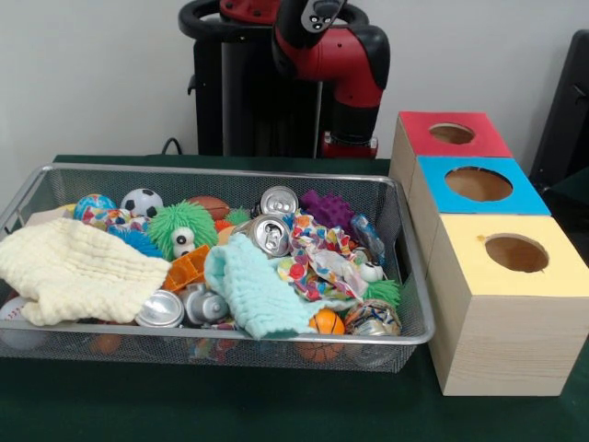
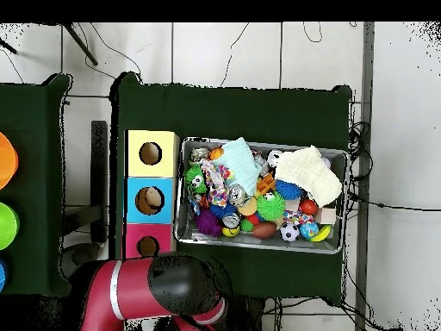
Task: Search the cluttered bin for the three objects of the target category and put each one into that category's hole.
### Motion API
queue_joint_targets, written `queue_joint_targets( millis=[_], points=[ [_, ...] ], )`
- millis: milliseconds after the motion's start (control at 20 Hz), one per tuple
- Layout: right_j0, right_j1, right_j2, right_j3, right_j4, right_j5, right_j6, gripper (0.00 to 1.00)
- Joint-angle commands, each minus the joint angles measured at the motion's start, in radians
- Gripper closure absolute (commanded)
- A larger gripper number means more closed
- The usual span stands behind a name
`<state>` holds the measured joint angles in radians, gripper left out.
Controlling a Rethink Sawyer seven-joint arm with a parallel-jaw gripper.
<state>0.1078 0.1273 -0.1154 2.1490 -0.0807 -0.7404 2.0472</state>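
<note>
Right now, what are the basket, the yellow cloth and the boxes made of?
The basket looks like silver metal wire mesh: you can see through its walls, and the rim shines. The yellow cloth seems to be soft fabric, crinkly and folded. The boxes look like pale bare wood, with grain lines on the sides; their tops are coloured red, blue and yellow, perhaps painted.

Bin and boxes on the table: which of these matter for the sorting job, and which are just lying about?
Job:
- wire mesh bin, full of clutter
- red-topped box, blue-topped box, yellow-topped box, each with a round hole
- cans, balls, cloths in the bin; target category not shown

Lying about:
- coloured discs on the side table, overhead view

The tool shows in neither view.
</note>
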Motion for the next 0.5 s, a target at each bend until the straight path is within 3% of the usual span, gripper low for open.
queue_joint_targets(
  millis=[50, 500],
  points=[
    [-0.021, 0.155, 0.093, -0.083, 0.062, 0.0, 0.257, 0.0],
    [-0.016, 0.165, 0.096, -0.074, 0.07, -0.004, 0.255, 0.0]
  ],
)
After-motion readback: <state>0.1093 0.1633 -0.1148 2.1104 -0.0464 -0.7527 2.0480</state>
